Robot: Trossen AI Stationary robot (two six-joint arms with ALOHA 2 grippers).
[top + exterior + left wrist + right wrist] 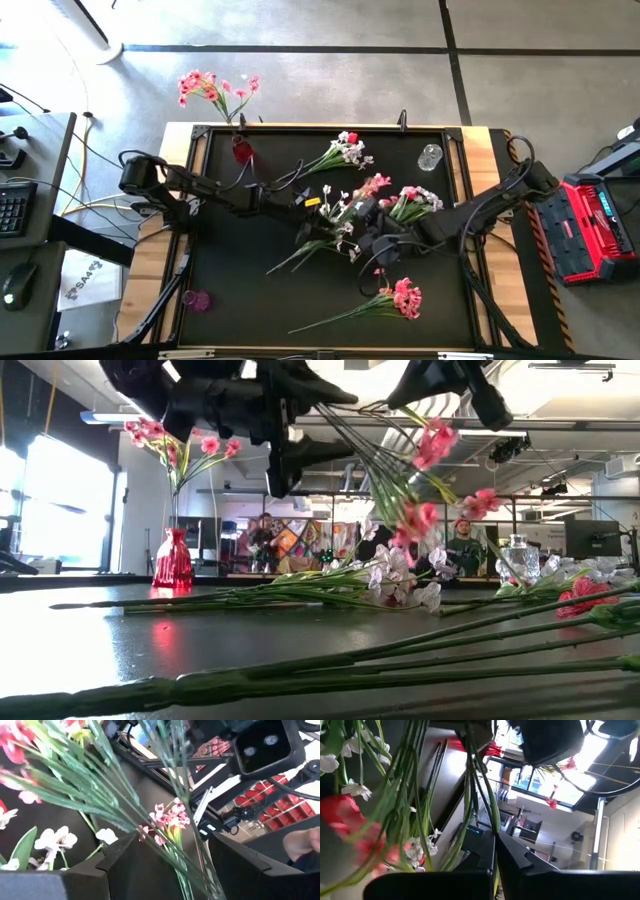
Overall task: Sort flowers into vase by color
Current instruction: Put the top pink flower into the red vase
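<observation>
A spray of pink clustered blossoms on thin green stems is being held up above the middle of the black matte surface by the right arm. Its stems are being pinched by the right gripper, whose dark fingers are being pressed together around them. The same stems are being straddled by the left gripper, whose fingers are being kept spread, with the stems running through the gap. Whether those fingers are touching the stems cannot be told.

A red glass vase with pink flowers in it is being shown at about 11 o'clock on the surface, and a clear glass vase at about 1 o'clock. A second pink spray is lying at about 5 o'clock. White-blossomed sprays are lying near 12 o'clock, and others under the grippers.
</observation>
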